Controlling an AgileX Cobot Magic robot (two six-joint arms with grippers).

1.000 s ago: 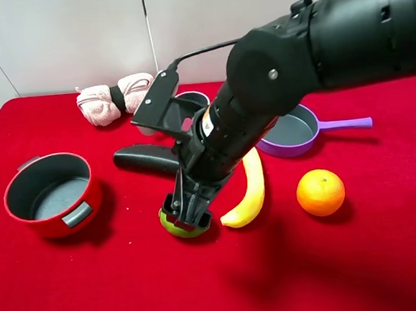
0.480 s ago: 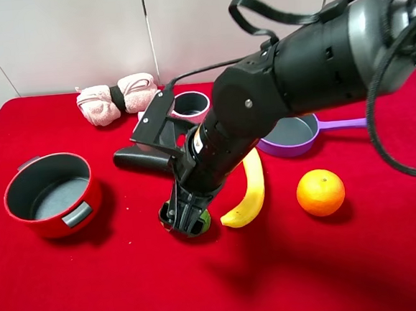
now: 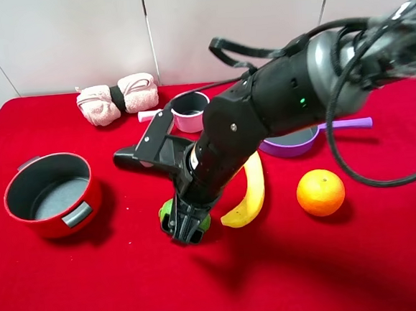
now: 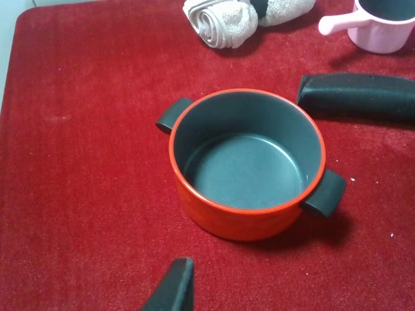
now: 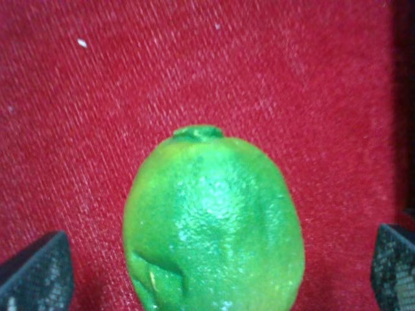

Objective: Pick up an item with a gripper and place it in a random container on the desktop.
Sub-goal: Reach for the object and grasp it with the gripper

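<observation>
Low on the red cloth-covered bench [image 3: 75,295], straddles the small round green lime-like fruit [image 5: 211,220] with the black two-fingered right pincer [image 3: 185,228] spread wide, fingertips [image 5: 39,275] clear on both sides, stem end pointing away from the wrist.

In the high view the right gripper [image 3: 185,226] covers most of the lime [image 3: 166,208]; only a green sliver shows. The arm [image 3: 276,107] hides much of the purple pan [image 3: 294,146] and the top of the banana [image 3: 247,195]. The right wrist view cuts off the lime's lower part and all but the corners of the fingers [image 5: 37,272]. The left gripper [image 4: 174,286] is cut off but for one fingertip, so its opening cannot be told
</observation>
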